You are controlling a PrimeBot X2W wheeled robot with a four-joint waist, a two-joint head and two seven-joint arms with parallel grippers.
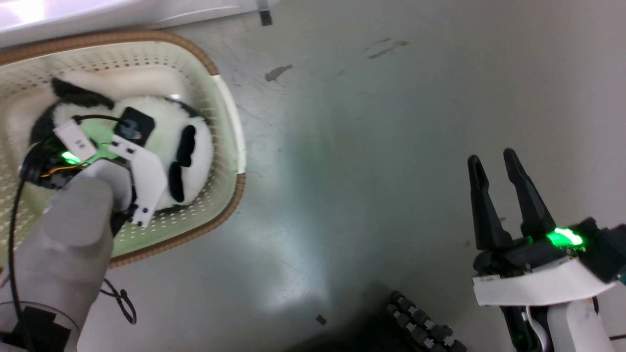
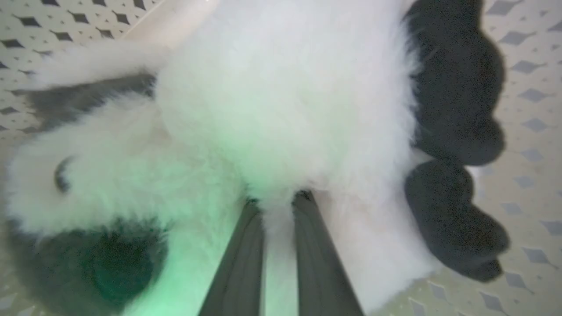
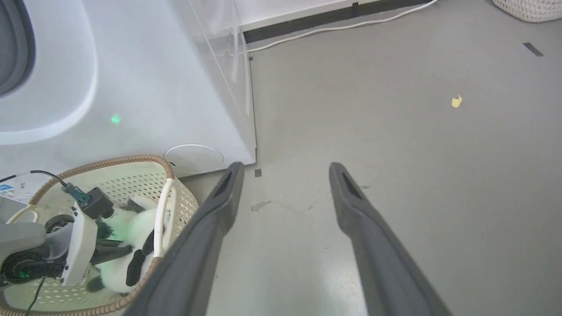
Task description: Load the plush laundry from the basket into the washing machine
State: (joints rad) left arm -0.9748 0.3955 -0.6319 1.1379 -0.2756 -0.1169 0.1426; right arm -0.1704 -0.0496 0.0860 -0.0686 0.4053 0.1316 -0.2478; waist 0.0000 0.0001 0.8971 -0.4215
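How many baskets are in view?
2. The cream basket holding the plush laundry sits beside the washing machine; a pale woven basket is cropped at the right wrist view's top corner.

No readable text, wrist tag [image 1: 78, 142] blurred

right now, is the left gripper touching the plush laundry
Touching. In the left wrist view the left gripper presses into the plush laundry, fur between its fingers.

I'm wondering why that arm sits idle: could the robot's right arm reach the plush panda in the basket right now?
Probably not cleanly. The right end effector is open over the floor beside the basket, while the left end effector pinches the plush panda, its arm covering it.
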